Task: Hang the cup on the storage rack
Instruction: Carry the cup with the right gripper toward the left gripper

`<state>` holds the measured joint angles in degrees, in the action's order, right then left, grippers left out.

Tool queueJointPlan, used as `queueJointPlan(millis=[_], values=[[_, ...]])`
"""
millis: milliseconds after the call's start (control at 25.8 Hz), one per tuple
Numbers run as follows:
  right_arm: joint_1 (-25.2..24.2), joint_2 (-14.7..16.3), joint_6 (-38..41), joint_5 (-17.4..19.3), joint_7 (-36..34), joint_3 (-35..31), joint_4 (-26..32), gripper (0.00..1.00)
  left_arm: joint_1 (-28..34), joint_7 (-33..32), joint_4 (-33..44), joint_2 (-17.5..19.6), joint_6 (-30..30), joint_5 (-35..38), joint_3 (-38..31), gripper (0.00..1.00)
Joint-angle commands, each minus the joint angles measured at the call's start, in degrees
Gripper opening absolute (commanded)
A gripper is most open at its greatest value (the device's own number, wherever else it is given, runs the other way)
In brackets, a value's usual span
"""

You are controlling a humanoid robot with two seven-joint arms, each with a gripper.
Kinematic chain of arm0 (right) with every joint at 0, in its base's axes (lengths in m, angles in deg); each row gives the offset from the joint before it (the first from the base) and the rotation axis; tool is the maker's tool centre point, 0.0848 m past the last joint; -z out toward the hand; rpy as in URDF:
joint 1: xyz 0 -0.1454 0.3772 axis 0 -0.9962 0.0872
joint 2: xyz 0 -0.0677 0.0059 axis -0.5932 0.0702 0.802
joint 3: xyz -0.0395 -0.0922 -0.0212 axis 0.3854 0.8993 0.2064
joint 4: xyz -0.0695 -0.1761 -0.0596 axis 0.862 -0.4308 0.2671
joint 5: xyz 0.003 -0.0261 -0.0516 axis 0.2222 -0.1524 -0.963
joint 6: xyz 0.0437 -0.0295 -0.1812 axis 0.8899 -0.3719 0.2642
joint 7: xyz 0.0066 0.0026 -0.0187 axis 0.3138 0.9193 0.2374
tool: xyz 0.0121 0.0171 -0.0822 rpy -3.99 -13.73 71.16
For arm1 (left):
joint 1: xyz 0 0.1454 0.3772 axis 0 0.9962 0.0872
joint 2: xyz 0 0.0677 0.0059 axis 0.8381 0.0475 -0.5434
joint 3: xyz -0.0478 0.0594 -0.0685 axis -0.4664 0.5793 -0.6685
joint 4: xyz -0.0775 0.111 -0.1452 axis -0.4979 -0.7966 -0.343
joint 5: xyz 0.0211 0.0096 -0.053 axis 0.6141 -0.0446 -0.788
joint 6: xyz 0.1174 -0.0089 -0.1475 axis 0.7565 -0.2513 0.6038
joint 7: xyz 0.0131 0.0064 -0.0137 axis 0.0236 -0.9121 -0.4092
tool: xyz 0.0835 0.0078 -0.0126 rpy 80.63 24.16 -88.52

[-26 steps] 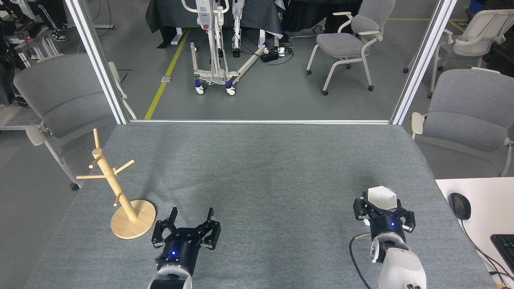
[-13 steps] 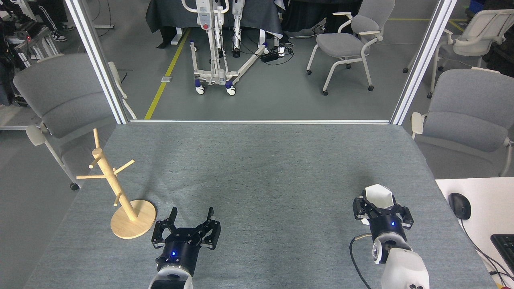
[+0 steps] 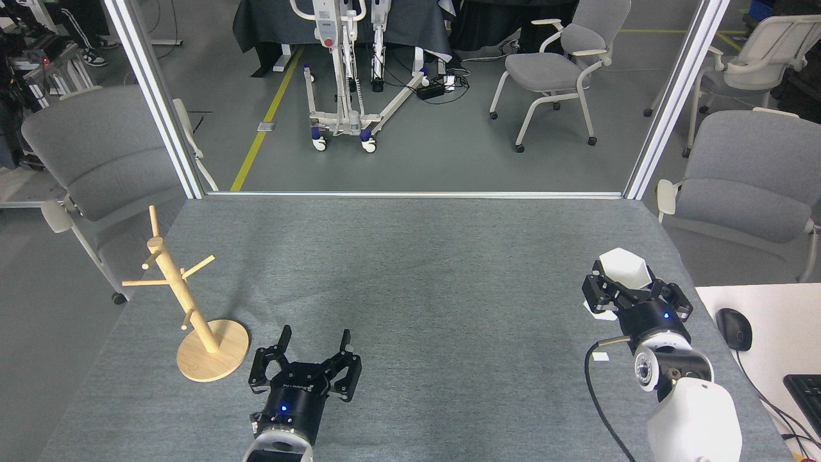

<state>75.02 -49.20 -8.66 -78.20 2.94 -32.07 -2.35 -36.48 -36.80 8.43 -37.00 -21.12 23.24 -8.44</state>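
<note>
The white faceted cup (image 3: pixel 621 270) is held at the right side of the table, its open hexagonal rim facing up. My right gripper (image 3: pixel 625 290) is shut on it from the near side, and the black fingers cover its lower half. The storage rack (image 3: pixel 183 301), a slanted light wooden post with thin pegs on a round disc base, stands at the left edge of the table with nothing on its pegs. My left gripper (image 3: pixel 314 343) is open just right of the rack's base, with nothing between its fingers.
The grey felt table (image 3: pixel 410 269) fills the lower part of the view. A white desk with a black mouse (image 3: pixel 734 328) and a keyboard corner (image 3: pixel 807 391) adjoins the right edge. Grey chairs stand at both back corners, and a metal frame runs along the far edge.
My right gripper has lifted the cup and carried it up and a little to the right. My left gripper has shifted slightly right and stays open.
</note>
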Motion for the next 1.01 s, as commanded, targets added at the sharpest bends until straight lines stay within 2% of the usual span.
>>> queueJointPlan(millis=[0, 194, 349, 504, 659, 776, 970], values=[[-4.9, -1.1, -4.8, 1.0, 1.5, 3.6, 11.7, 0.39, 0.5, 0.9, 0.9, 1.4, -1.2, 4.1, 6.8, 0.99], [-5.5, -1.3, -17.0, 1.0, 2.4, 12.9, 17.3, 0.39, -0.3, 0.4, -0.4, 1.8, -1.9, 14.5, 15.7, 0.99], [-4.6, -1.2, -31.4, 1.0, 2.4, 24.0, 18.7, 0.38, -3.3, 0.2, -2.5, 1.8, -4.9, 14.7, 20.6, 0.99], [-0.8, -1.1, -50.2, 1.0, 2.6, 39.8, 19.0, 0.38, -7.3, -0.4, -4.9, 0.7, -10.2, 14.0, 20.6, 0.99], [2.1, -1.8, -64.4, 0.6, 5.5, 52.2, 19.0, 0.39, -11.3, -0.5, -8.3, -1.4, -12.8, 12.8, 20.2, 0.99], [3.8, -3.1, -68.2, 0.1, 9.6, 57.1, 18.4, 0.39, -14.4, -0.9, -11.1, -2.0, -13.0, 10.2, 20.1, 0.99], [4.2, -4.5, -68.4, -0.1, 10.1, 57.8, 18.0, 0.38, -18.4, -2.7, -15.0, -1.5, -13.0, 1.2, 20.0, 0.99]])
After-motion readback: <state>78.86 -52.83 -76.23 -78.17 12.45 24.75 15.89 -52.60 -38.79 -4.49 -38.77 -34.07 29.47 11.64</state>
